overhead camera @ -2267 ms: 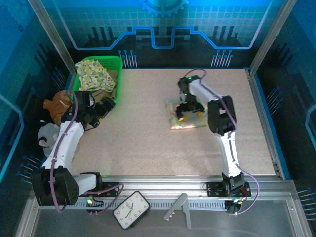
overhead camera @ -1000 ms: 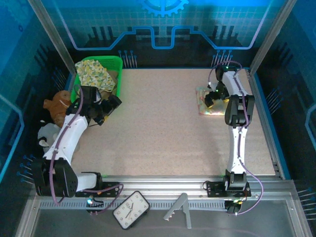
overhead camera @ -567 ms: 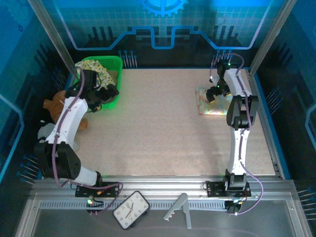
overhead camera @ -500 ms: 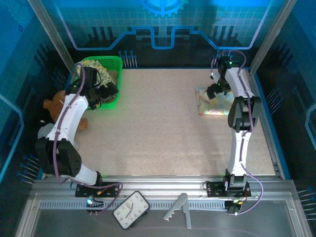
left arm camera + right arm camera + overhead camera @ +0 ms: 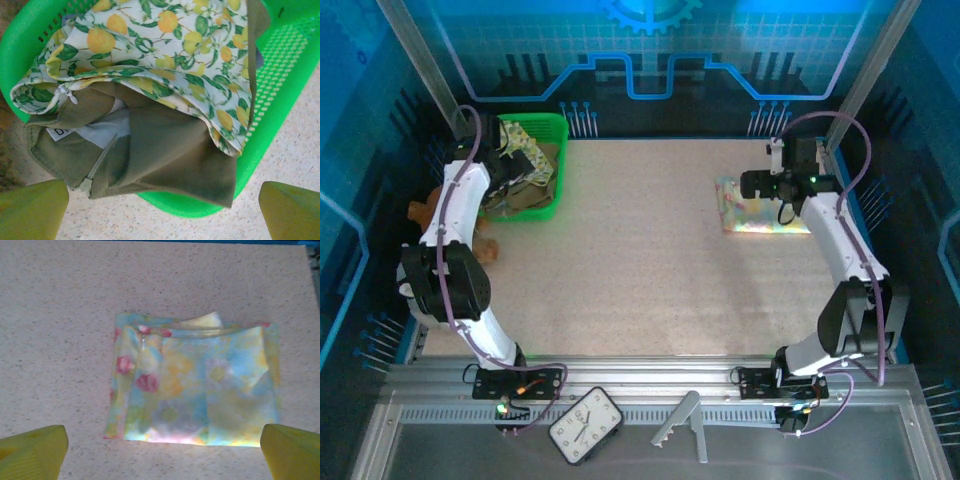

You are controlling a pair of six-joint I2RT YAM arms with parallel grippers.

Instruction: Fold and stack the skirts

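Your pastel patchwork skirt (image 5: 195, 395) lies folded into a flat rectangle on the speckled table (image 5: 60, 300), near its far right corner. The right gripper (image 5: 162, 452) hangs above it, fingers spread wide and empty. In the green basket (image 5: 285, 55) at far left, the lemon-print skirt (image 5: 165, 45) lies crumpled over the olive skirt (image 5: 160, 160), whose zipper and white label show. Your left gripper (image 5: 160, 212) hovers over them, spread wide and empty.

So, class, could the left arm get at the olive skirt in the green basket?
Probably yes: the left gripper hangs open above the olive skirt, whose near edge lies uncovered, spilling over the green basket.
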